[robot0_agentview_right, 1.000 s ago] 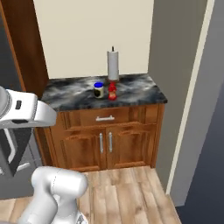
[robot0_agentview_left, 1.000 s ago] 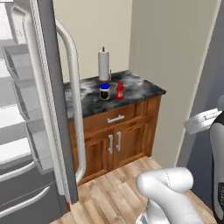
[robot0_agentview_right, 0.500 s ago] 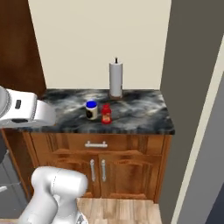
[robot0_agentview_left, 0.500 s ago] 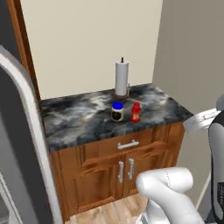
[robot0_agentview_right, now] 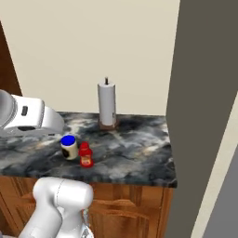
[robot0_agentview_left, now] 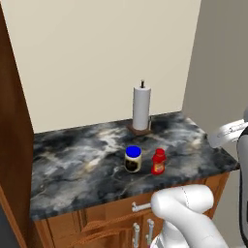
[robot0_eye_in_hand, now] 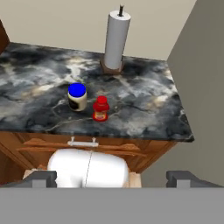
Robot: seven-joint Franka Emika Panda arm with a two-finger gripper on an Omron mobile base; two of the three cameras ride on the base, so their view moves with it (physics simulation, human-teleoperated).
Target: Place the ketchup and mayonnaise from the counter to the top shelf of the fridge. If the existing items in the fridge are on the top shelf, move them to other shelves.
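Observation:
The mayonnaise (robot0_agentview_left: 132,159) (robot0_agentview_right: 69,147) (robot0_eye_in_hand: 77,97) is a pale jar with a blue lid, upright on the dark marble counter (robot0_agentview_left: 72,169) (robot0_agentview_right: 135,148) (robot0_eye_in_hand: 140,105). Close beside it on its right stands the ketchup (robot0_agentview_left: 158,161) (robot0_agentview_right: 85,155) (robot0_eye_in_hand: 100,109), a small red bottle. In the hand view my gripper (robot0_eye_in_hand: 111,179) hangs in front of the counter, well short of both items. Its fingertips stand far apart with nothing between them. The fridge is out of view.
A paper towel roll (robot0_agentview_left: 141,107) (robot0_agentview_right: 107,104) (robot0_eye_in_hand: 117,37) stands upright at the counter's back. A grey wall panel (robot0_agentview_right: 200,116) bounds the counter on the right, a dark wood panel (robot0_agentview_left: 12,160) on the left. Wooden drawers with a metal handle (robot0_eye_in_hand: 82,142) lie below.
The base has driven toward the counter, so the fridge door has left the views and the counter looks larger and nearer. Jar, bottle and roll keep their places. The gripper stays open.

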